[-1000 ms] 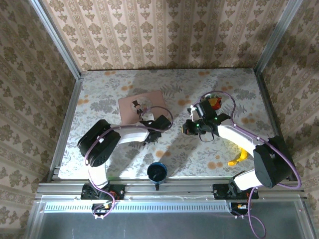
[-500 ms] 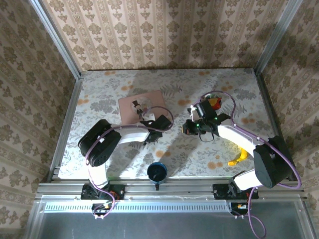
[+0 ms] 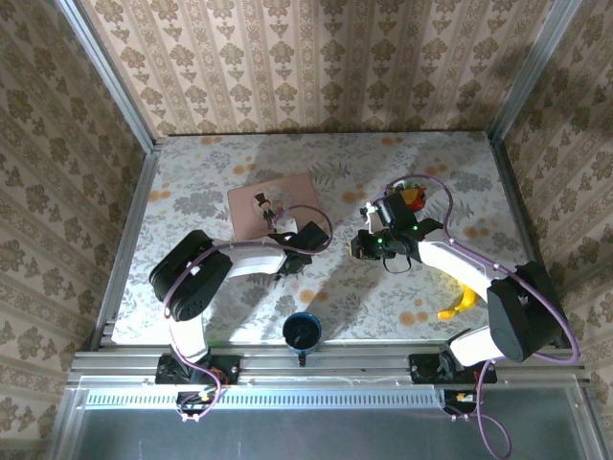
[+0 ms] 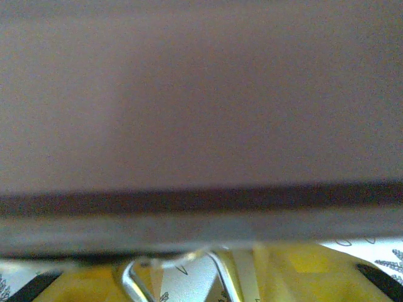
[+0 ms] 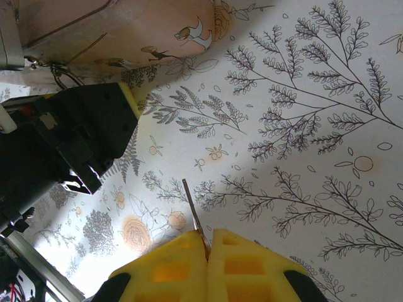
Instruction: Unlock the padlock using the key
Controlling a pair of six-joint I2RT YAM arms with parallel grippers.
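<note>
**Scarcely a move: key in hand, lock not yet reached**

Over the last second the top view hardly alters. The right gripper (image 3: 361, 247) has stayed put. The left gripper (image 3: 292, 228) stays at the near right corner of the pink box (image 3: 271, 203). Nothing on the bench (image 3: 335, 163) has shifted.

The right gripper's yellow pads are pinched narrow on the key (image 5: 191, 204). Its thin blade juts out from between them, tilted over the flowered bench and aimed roughly toward the left gripper. Bare bench lies between the blade's tip and that gripper: near, but apart.

Of the padlock (image 4: 221, 281) only a silvery loop shows, which I take for its shackle. In the left wrist view it sits between the left gripper's yellow pads, just under the blurred edge of the pink box. The brass body is out of sight. In the right wrist view a small loop sits at the box's edge beside the left gripper's dark finger. Whether the left pads clamp the lock or merely straddle it, I cannot tell.

So small a change suggests a slow lining-up rather than progress. The unlocking looks not yet begun. No keyhole is in sight, so the key must first cross the gap and then find its slot. A thin blade held in soft pads may twist when it meets metal.
</note>
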